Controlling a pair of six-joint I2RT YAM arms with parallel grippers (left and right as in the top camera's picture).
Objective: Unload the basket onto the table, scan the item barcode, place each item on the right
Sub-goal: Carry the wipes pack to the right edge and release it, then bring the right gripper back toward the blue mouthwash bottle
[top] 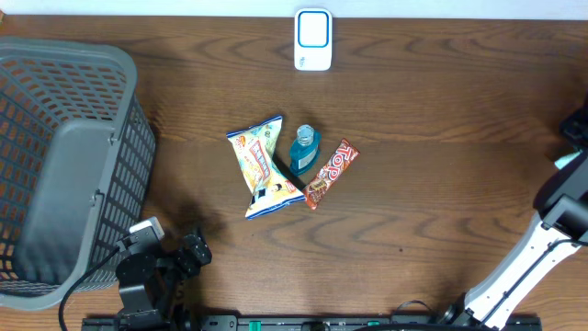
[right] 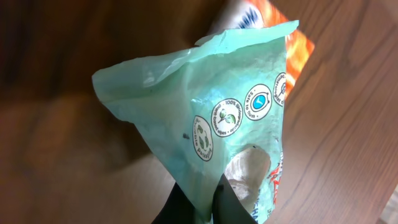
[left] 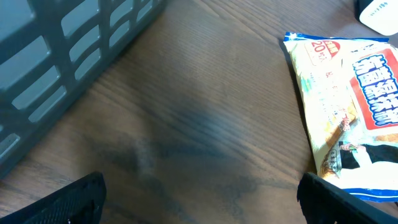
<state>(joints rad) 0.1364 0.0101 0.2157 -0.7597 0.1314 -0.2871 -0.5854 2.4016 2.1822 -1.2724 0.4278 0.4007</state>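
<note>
Right wrist: right gripper (right: 214,202) apparently pinches a teal packet (right: 211,106).

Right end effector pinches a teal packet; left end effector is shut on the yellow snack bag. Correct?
No. The left end effector is open and empty; the left wrist view shows the yellow snack bag lying on the table ahead. The right end effector does pinch the teal packet.

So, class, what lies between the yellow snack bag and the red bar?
A small blue bottle, between snack bag and red bar, in the overhead view.
</note>
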